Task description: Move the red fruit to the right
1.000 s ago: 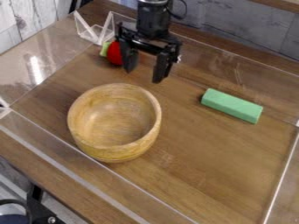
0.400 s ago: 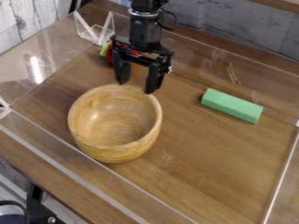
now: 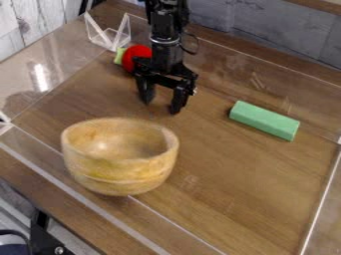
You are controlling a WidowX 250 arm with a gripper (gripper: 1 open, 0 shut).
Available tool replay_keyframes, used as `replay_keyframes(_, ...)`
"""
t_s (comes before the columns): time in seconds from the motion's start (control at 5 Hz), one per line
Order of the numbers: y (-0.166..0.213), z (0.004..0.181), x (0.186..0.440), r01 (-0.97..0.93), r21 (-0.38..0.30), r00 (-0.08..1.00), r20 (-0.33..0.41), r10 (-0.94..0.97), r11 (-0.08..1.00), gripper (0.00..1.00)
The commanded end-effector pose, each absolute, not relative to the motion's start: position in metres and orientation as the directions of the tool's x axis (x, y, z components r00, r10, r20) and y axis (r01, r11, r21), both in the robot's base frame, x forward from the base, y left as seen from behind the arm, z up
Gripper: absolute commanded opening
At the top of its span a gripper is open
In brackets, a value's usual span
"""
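Claw (image 3: 164, 96): spread apart, empty, pointing down over the surface (image 3: 226, 169).
Red fruit (image 3: 131, 58): behind the claw, far-left, partly hidden.
Wooden bowl (image 3: 119, 154): front-left.
Green block (image 3: 264, 120): right side.

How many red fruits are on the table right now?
1. The red fruit sits at the back left of the table, behind the gripper and partly hidden by the arm. The wooden bowl looks empty from this view.

Wooden table (image 3: 240, 179) with wooden bowl (image 3: 119, 154), green block (image 3: 264, 121) (right side), red fruit (image 3: 131, 57)
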State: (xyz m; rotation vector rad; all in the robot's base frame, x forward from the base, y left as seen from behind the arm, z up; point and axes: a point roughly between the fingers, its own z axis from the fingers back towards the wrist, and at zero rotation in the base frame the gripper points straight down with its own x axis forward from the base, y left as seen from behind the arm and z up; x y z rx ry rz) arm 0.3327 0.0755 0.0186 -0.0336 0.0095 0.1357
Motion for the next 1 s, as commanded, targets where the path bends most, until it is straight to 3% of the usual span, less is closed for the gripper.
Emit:
replay_keyframes(0.0, 0.078, 0.027, 0.348, -0.116, -0.025, 0.993, 0.030, 0.116, 0.993, 1.00)
replay_keyframes(0.8, 0.118, 0.036, 0.376, -0.066, -0.024, 0.996, 0.065, 0.068, 0.998, 1.00)
